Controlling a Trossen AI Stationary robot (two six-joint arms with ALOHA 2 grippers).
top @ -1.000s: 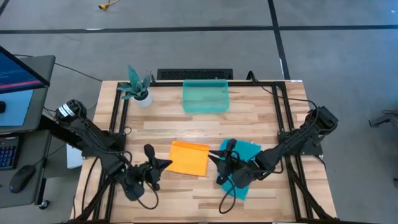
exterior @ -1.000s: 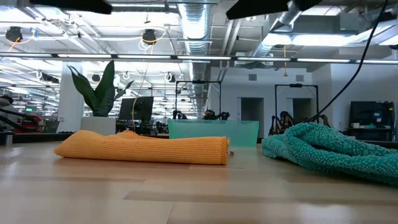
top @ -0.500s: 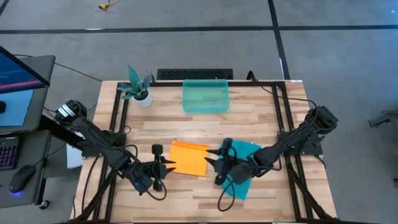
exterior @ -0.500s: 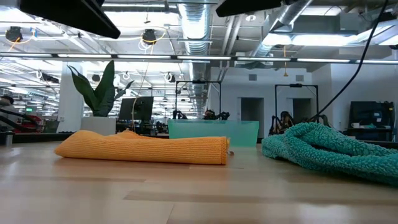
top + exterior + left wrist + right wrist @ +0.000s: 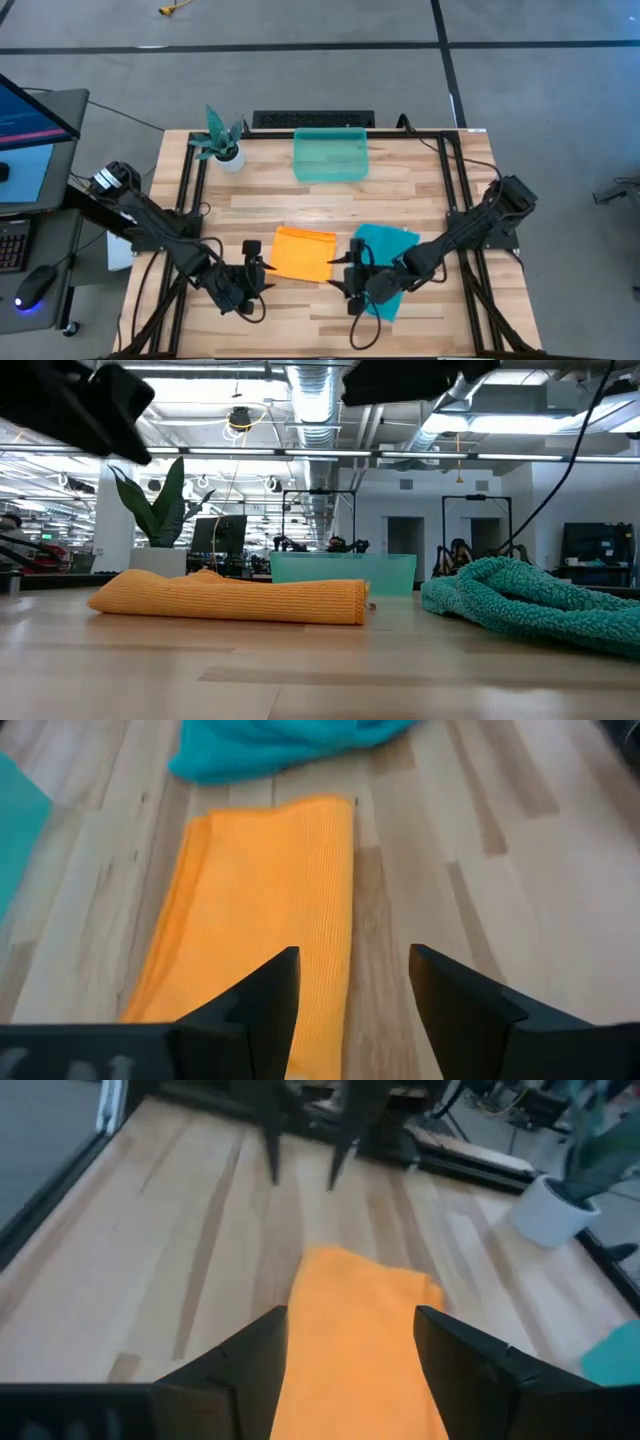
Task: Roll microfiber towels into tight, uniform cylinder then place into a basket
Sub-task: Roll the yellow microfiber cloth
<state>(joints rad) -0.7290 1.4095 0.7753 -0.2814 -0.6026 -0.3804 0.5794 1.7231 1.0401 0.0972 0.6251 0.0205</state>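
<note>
The left hand [image 5: 262, 276] hangs just left of the orange towel [image 5: 303, 254], fingers apart and empty; the right hand [image 5: 347, 276] faces it from the towel's right side, fingers likewise apart, holding nothing. The orange towel, fine-ribbed, lies folded flat on the wooden table [image 5: 420, 180], not yet a tight cylinder. The teal towel [image 5: 388, 246], shaggy, sits rumpled beside it. The translucent green basket [image 5: 331, 156] waits far back, apparently empty, so most work remains.
</note>
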